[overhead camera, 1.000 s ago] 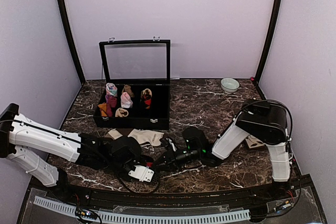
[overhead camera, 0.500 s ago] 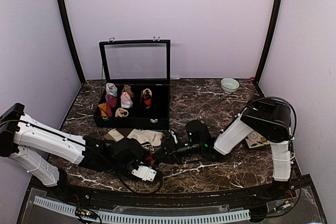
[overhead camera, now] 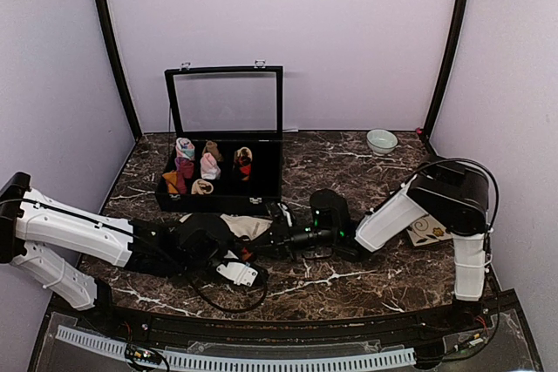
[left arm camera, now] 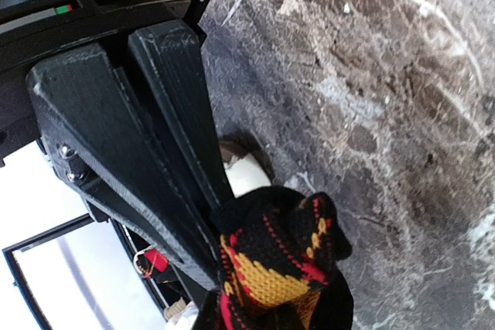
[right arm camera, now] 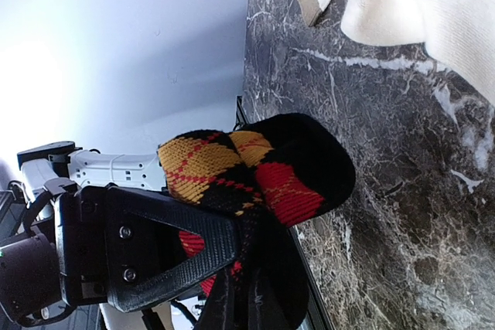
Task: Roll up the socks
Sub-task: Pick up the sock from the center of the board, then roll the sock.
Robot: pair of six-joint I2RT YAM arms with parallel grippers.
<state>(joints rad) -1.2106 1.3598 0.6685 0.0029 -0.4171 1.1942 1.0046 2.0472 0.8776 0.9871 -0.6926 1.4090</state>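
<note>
Regrasp: left tool (left arm camera: 220,239) just re-clamped argyle sock (left arm camera: 280,268) near front edge of surface (overhead camera: 366,289); right tool (right arm camera: 232,256) pinches it too (roll unfinished).

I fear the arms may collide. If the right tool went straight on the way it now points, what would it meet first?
Most likely the left tool, which faces the right tool and grips the same black argyle sock from the other side; the gap between them is unclear.
</note>
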